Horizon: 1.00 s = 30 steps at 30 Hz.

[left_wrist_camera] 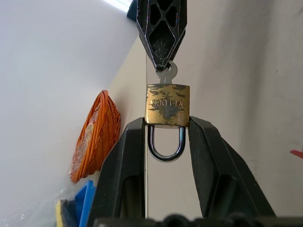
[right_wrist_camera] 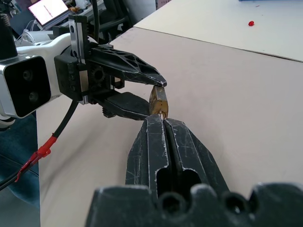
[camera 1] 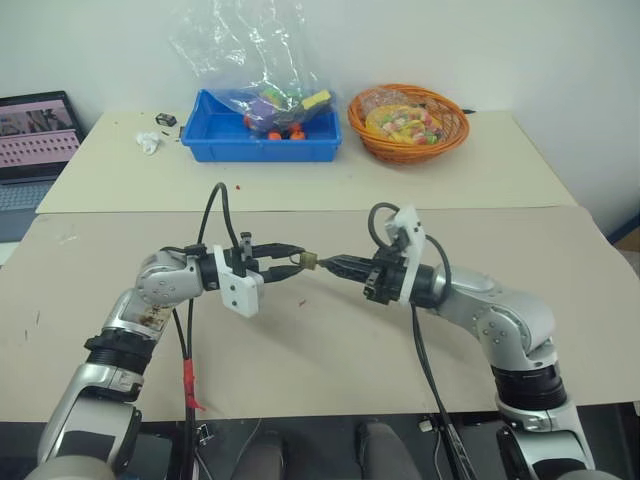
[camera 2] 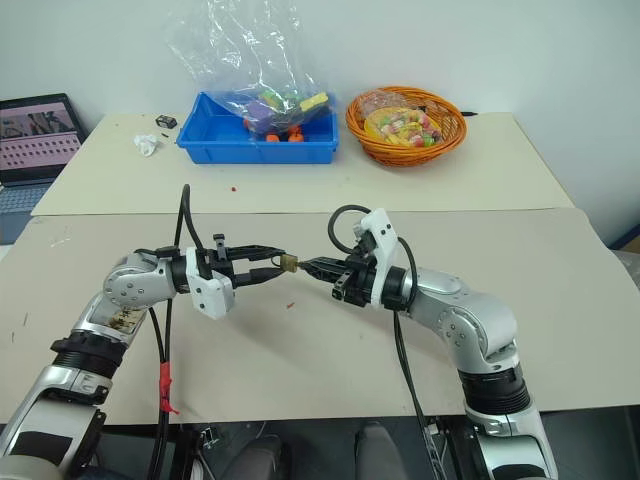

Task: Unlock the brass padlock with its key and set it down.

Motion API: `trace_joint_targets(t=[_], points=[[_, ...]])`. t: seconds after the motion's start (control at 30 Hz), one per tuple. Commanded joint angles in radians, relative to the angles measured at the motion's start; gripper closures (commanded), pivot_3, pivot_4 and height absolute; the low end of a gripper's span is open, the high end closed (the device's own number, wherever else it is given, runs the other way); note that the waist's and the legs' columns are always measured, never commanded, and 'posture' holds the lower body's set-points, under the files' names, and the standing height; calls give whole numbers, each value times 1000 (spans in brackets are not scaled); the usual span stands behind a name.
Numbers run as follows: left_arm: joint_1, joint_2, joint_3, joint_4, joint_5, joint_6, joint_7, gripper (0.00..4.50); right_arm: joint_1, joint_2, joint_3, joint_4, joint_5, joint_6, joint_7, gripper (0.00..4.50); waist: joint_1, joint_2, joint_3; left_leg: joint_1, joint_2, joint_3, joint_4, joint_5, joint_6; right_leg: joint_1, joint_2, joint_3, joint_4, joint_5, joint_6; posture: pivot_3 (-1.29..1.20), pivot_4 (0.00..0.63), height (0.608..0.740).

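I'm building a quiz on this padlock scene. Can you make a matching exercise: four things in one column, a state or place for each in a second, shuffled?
Things:
1. brass padlock
2. key
3. orange basket
4. blue tray

States or places:
A. pinched in the shut right gripper
B. on the far table, beside the tray
C. clamped between the left gripper fingers
D. holds a clear plastic bag

Pairs: 1-C, 2-A, 3-B, 4-D
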<state>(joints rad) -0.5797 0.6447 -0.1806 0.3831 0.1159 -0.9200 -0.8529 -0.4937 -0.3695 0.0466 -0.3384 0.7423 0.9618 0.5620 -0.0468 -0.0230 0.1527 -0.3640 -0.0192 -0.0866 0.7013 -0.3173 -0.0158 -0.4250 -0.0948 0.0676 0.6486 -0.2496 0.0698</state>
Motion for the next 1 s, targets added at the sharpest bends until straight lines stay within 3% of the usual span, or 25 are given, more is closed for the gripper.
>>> trace_joint_targets(t=[0.03, 0.43, 0.77, 1.0], points=[[-17, 1, 0, -34, -14, -9, 27, 3685, -23, 51, -32, -13, 91, 101, -56, 4479, 0, 0, 0, 0, 0, 0, 0, 0, 0, 0, 0, 0, 0, 0, 0, 0, 150, 740], [-17, 2, -2, -28, 2, -18, 42, 3685, -76, 277, -296, 169, 321, 473, -367, 4479, -3, 1, 0, 0, 0, 0, -2, 0, 0, 0, 0, 0, 3, 0, 0, 0, 150, 740], [-7, 11, -2, -36, 12, -18, 57, 3685, -143, 453, -510, 316, 432, 588, -605, 4479, -23, 1, 0, 0, 0, 1, -2, 0, -1, -4, -1, 0, 8, 0, 0, 0, 150, 740], [-5, 14, -3, -39, 11, -19, 59, 3685, -149, 488, -555, 340, 469, 614, -699, 4479, -26, 1, 0, 0, 0, 2, -3, 0, -1, -8, -2, 0, 9, 0, 0, 0, 150, 740]])
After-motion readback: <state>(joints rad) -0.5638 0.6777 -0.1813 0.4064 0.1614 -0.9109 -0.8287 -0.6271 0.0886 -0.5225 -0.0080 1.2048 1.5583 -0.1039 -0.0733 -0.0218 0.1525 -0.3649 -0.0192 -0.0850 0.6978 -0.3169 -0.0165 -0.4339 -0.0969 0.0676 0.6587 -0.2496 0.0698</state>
